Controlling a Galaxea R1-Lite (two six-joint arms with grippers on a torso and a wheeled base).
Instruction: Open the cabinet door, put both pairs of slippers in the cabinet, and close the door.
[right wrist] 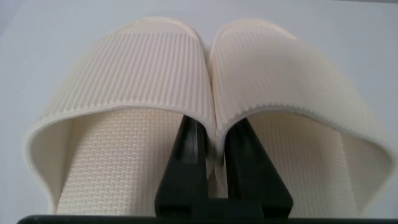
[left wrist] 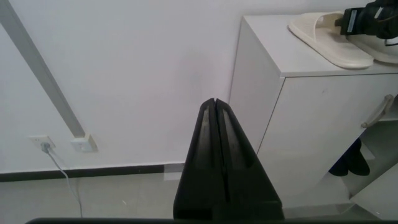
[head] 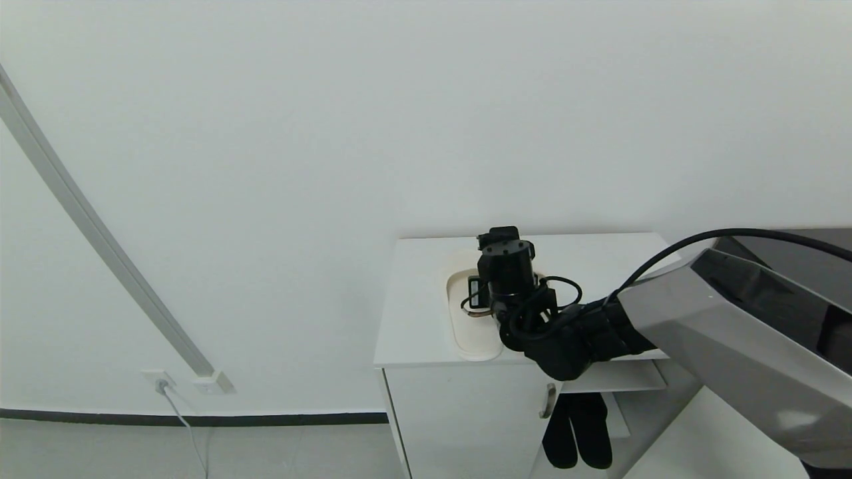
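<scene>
You have: cream slippers (right wrist: 137,74), matt foam-like plastic, straps finely ribbed, insoles pebbled; cabinet (head: 426,299), smooth matt white laminate; handle (head: 548,400), satin metal look; black slippers (head: 578,432), at 5 o'clock of the cream pair, matt.

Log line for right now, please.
right gripper shut on cream slippers atop cabinet | black slippers inside open cabinet | left gripper shut, beside cabinet
</scene>
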